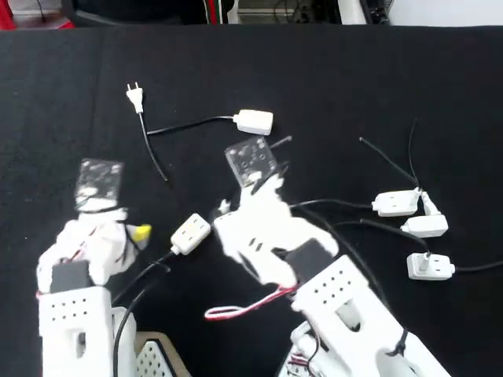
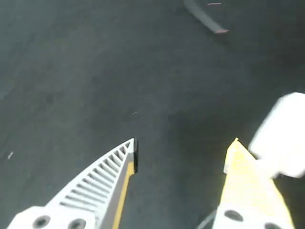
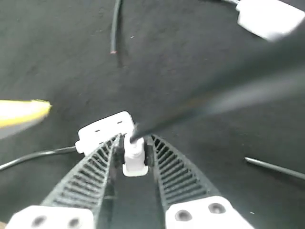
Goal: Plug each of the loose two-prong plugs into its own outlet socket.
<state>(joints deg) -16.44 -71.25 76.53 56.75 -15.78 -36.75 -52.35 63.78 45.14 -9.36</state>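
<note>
Two plugs are seen from high up: a loose plug is laid far back on the table, a held plug is found beside a socket | left wrist: left gripper is spread open | right wrist: right gripper is clamped on the held plug, just beside the socket

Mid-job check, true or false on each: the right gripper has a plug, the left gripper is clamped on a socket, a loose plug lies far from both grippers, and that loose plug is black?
1. The right gripper grips a white plug. True.
2. The left gripper is clamped on a socket. False: it is open and holds nothing; a white socket lies beside its yellow finger.
3. A loose plug lies on the table, far from both grippers. True.
4. That loose plug is black. False: it is white, on a black cable.
</note>
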